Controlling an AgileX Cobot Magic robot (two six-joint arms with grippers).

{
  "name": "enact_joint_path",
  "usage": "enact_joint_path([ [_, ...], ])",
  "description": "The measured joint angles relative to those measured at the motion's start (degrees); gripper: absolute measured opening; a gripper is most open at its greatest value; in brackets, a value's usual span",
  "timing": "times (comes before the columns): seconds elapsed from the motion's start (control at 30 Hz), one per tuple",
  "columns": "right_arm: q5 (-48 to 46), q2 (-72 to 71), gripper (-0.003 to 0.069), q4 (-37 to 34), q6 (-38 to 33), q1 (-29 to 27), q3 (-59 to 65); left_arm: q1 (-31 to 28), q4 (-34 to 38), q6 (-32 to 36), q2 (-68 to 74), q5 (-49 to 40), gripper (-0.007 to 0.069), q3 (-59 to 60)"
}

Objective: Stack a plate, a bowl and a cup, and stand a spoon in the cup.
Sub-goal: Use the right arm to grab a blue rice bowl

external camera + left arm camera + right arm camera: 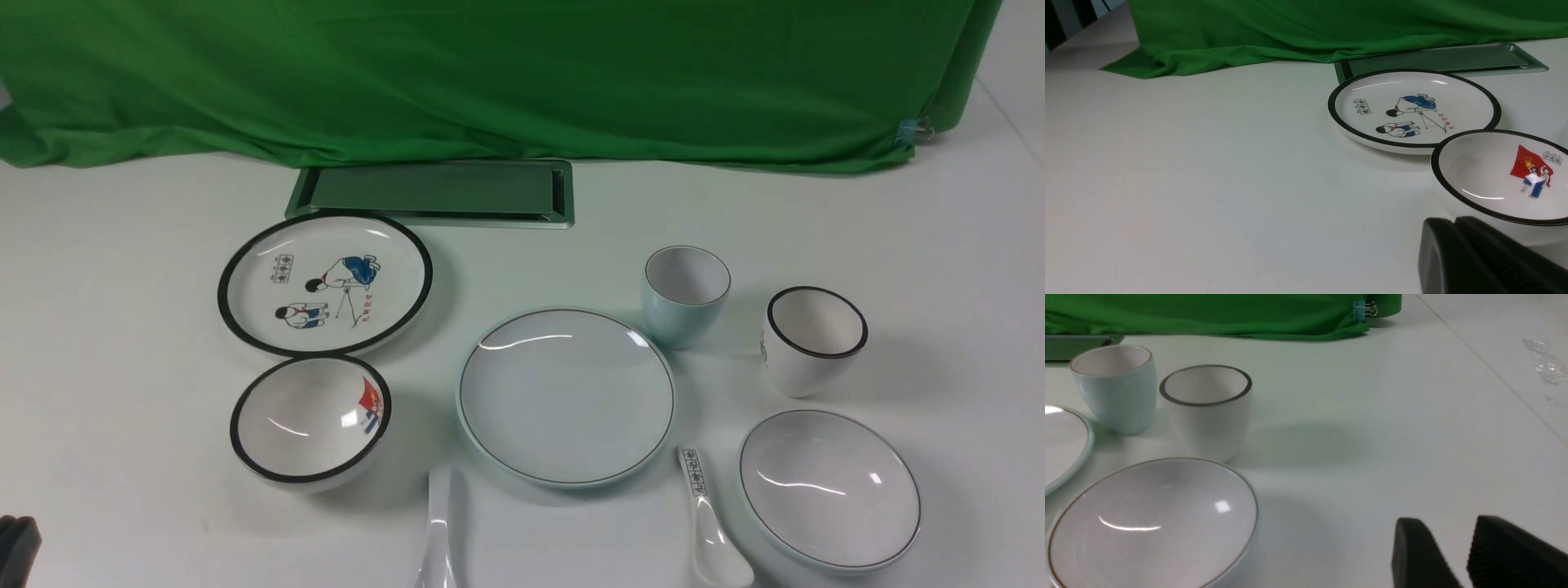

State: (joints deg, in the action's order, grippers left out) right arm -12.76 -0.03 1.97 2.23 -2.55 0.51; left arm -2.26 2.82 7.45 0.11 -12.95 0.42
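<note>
**Dishes spread apart, both hands low and holding nothing**

On the white worktop [122,327]: plain pale blue-white round plate [566,396] at centre, small handleless pale blue cup [685,295] just behind its right edge, plain pale blue-grey bowl [829,487] near right, plain glossy white ceramic spoon [438,531] by the plate's near left. Left hand [1466,253] just beside a black-rimmed white bowl [1500,179], well apart from the spoon; gripper shut on nothing. Right hand [1461,555] released, fingers [1414,551] slightly parted, right of the blue-grey bowl, not touching.

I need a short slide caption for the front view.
Plate, bowl, cup and spoon lie unstacked among black-rimmed lookalikes.
</note>
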Motion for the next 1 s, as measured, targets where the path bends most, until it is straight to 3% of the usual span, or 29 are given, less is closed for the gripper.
enact_joint_path([
  [0.8, 0.1, 0.0, 0.0242, -0.3, -0.1, 0.0, 0.0, 0.0, -1.6, 0.0, 0.0, 1.2, -0.0029, 0.0],
  [0.83, 0.1, 0.0, 0.0242, -0.4, 0.4, 0.0, 0.0, 0.0, -0.3, -0.2, 0.0, 1.9, -0.0029, 0.0],
  [0.93, 0.1, 0.0, 0.0242, -1.0, 10.6, 0.0, 0.0, 0.0, 14.3, -6.4, 0.0, 7.8, -0.0029, 0.0],
  [1.0, 0.1, 0.0, 0.0242, -1.6, 15.7, 0.0, 0.0, 0.0, 19.6, -9.8, 0.0, 9.2, -0.0029, 0.0],
])
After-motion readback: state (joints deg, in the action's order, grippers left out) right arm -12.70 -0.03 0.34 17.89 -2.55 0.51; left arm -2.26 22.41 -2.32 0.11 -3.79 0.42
